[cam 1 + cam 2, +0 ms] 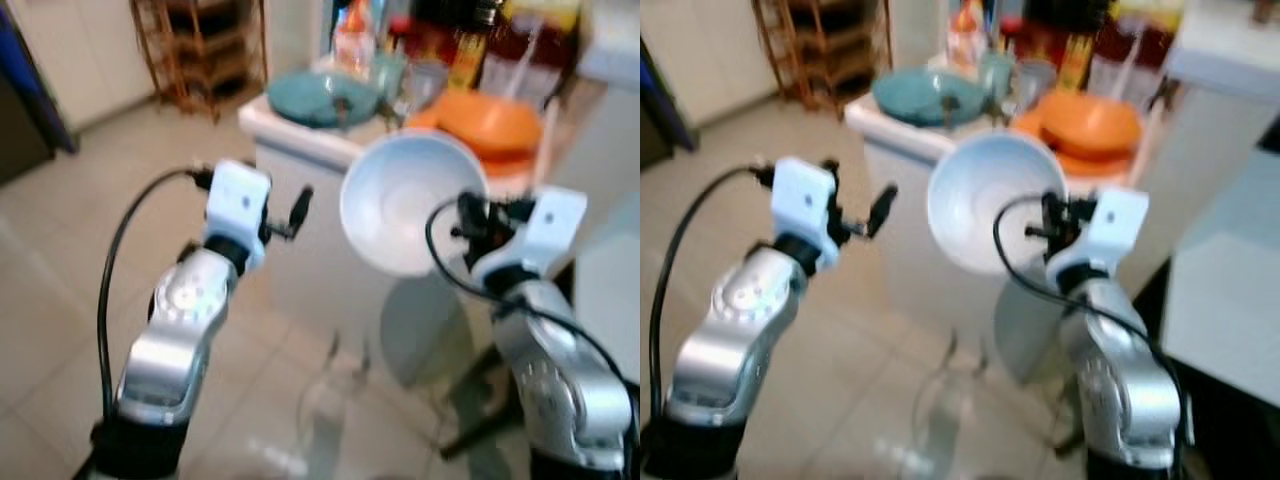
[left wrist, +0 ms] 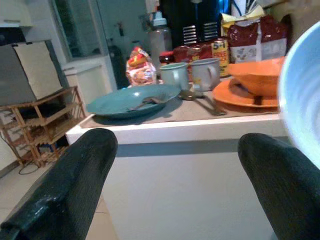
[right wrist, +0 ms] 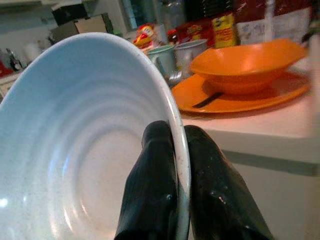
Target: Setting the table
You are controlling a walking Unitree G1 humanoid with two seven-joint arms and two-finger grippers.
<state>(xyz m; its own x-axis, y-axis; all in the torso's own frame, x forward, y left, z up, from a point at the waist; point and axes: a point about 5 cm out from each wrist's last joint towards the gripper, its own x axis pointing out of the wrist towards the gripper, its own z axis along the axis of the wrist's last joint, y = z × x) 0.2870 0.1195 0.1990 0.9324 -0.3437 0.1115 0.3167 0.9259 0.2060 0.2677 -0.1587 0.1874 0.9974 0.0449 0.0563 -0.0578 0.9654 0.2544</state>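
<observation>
**Bowl in transit to table**

Right gripper (image 3: 176, 165): we hold the bowl (image 1: 410, 205) by its rim, one finger inside, one outside, pinched tight. The bowl hangs tilted on edge in the air, mouth turned toward us, just short of the counter (image 1: 300, 135).

Left gripper (image 2: 175, 190): fingers spread wide, holding nothing, raised level with the counter front.

Bowl: pale, white to light blue, glossy, with faint concentric ridges inside; it looks empty.

On the counter, outward: orange bowl (image 3: 245, 62) on an orange plate (image 3: 235, 97), two mugs (image 2: 192, 75), a teal plate (image 2: 132, 100) with cutlery on it, bottles and packets behind.

Step, as we judge it: carrying the bowl to its place. Next we need to close on the white table to the right, level the bowl, find a free spot on it, then lower and release.
</observation>
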